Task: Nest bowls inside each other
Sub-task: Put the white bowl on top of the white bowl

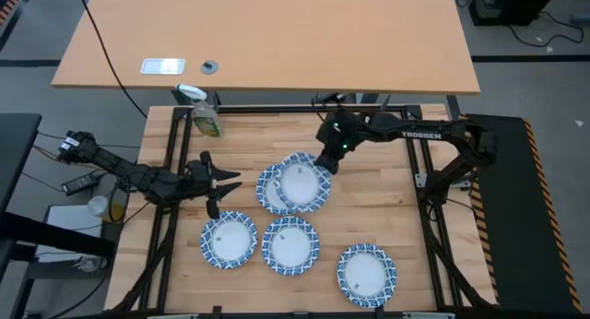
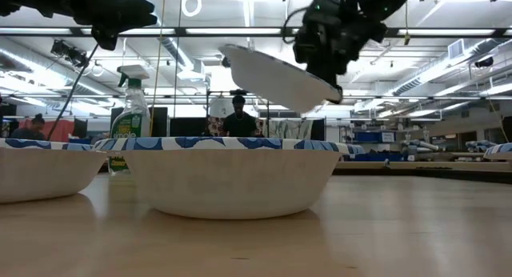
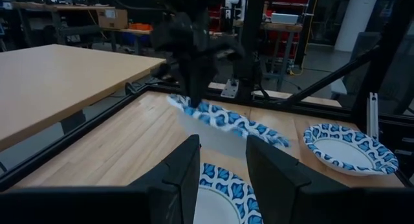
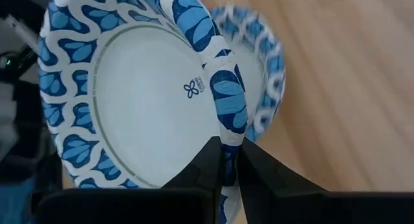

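My right gripper (image 1: 324, 164) is shut on one blue-rimmed bowl (image 1: 302, 179) and holds it in the air, tilted, over the middle of the table. A second bowl (image 1: 267, 192) rests on its base on the table, partly under the held one. Three more bowls stand near the front edge: one left (image 1: 229, 239), one in the middle (image 1: 290, 245), one right (image 1: 366, 273). My left gripper (image 1: 226, 185) hovers open to the left of the held bowl, pointing level at it, with nothing between its fingers (image 3: 187, 175). My right gripper pinches the held bowl's patterned rim (image 4: 228, 130) between its two fingers, one on the inner side and one on the outer. The fingers come slanting down from the table's far right. The bowl (image 2: 276, 75) is lifted clear and tilted, its free side higher.
A green-labelled spray bottle (image 1: 205, 116) stands at the table's far left corner. A lighter wooden table (image 1: 277, 42) lies beyond the far edge. A person (image 2: 238, 117) stands in the room behind. Bare wood lies at the far right of the table.
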Robot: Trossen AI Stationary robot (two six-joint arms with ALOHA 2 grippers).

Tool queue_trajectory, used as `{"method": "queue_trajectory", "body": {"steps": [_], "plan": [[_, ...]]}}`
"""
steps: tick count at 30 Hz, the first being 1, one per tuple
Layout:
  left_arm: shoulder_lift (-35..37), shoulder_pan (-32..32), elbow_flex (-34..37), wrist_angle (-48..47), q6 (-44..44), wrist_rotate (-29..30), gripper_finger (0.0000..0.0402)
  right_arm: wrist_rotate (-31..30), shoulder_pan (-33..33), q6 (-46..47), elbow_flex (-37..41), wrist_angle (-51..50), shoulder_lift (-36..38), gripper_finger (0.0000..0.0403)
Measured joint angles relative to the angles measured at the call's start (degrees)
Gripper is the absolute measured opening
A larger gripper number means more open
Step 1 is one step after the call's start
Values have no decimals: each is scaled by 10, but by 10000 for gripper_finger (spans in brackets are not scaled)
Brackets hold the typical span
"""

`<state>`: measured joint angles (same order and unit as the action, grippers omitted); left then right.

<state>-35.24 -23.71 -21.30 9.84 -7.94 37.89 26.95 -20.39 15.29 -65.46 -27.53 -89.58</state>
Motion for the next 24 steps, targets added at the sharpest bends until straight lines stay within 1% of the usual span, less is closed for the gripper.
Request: {"method": "queue_trajectory", "body": {"steps": [5,12,15,18,22,24], "plan": [[0,15,0,3,1,0,130,-8,22,2,-54,-4,-39,50],[-1,23,0,4,-1,0,130,-22,21,-34,-150,-22,-151,50],[-1,20,0,3,-2,0,130,-31,12,-61,-178,-44,-190,59],[-1,20,0,3,-2,0,130,-31,4,-74,-190,-58,-218,88],[-1,20,0,2,-2,0,130,-10,-4,-74,-202,-60,-228,154],[-1,20,0,2,-2,0,130,-9,-8,-74,-207,-81,-228,188]]}}
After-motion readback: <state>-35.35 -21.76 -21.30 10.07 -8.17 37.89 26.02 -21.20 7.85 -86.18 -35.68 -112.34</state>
